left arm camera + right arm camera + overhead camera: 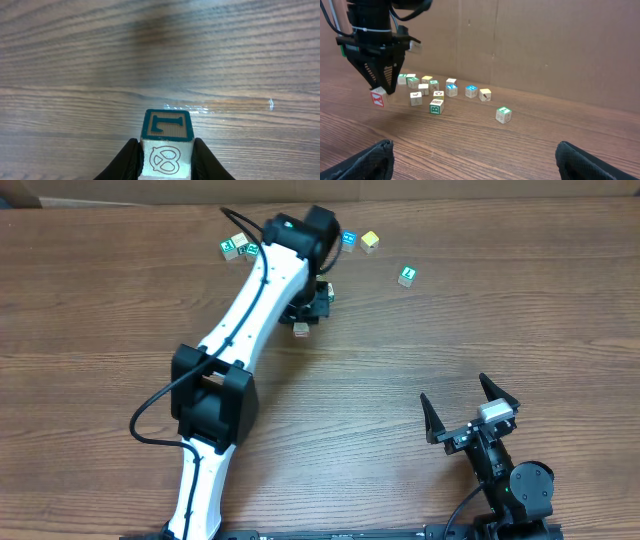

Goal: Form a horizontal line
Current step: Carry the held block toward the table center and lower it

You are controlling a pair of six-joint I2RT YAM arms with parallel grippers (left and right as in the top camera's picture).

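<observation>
Left wrist view, teal-lettered cube (166, 131) pinched squarely within left hand (166, 159)

L arm (243, 305) white w/ black joints (215, 398), black cable (137, 423), black jaws.

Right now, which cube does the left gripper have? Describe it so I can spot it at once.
Follow the white arm up the table to the left gripper. The cube sits pinched between its fingers, nearer the robot than the loose cluster. It alone is gripped, and shows a teal L face above a pretzel outline.
</observation>
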